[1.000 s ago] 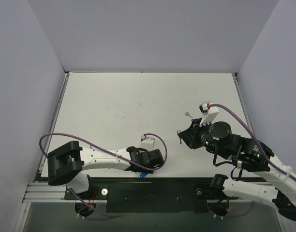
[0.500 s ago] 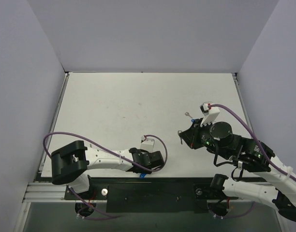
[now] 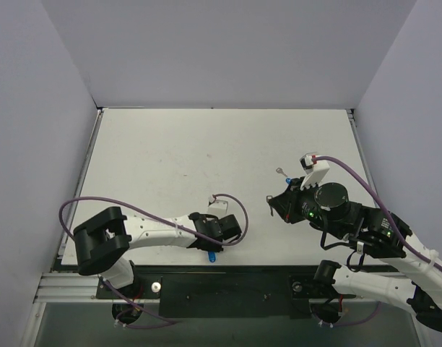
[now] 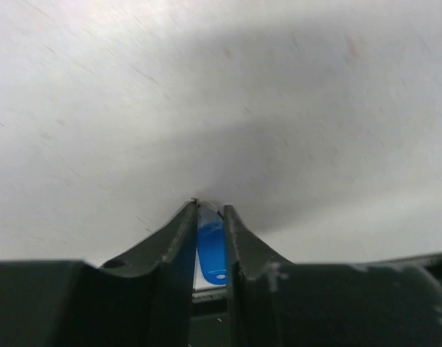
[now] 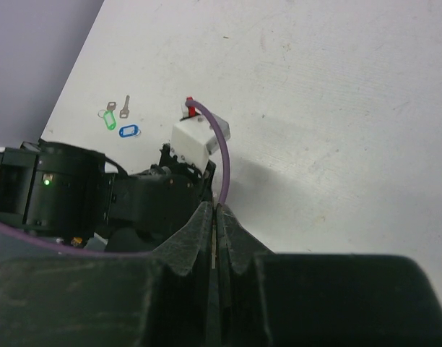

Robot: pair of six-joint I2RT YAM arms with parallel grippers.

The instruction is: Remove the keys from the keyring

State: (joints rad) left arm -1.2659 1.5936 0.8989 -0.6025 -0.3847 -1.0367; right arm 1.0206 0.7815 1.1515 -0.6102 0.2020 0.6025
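My left gripper (image 4: 209, 206) is shut on a blue key (image 4: 211, 246) tag, which is pinched between the fingers. In the top view the left gripper (image 3: 211, 248) sits low at the table's near edge, with the blue key (image 3: 211, 255) tag poking out towards the edge. My right gripper (image 5: 214, 206) is shut on a thin silver sliver, which I take for a key (image 5: 214, 242). In the top view the right gripper (image 3: 271, 205) is right of centre, apart from the left one.
A small silver key (image 3: 281, 172) lies loose beyond the right gripper. The right wrist view shows a green tag (image 5: 107, 118), a bare silver key (image 5: 125, 107) and a blue tag (image 5: 128, 131) lying together past the left arm. The table's near edge (image 3: 228, 269) is close to the left gripper.
My left gripper has shifted slightly left and away from the near edge, carrying the blue key tag with it. The right arm has barely moved.
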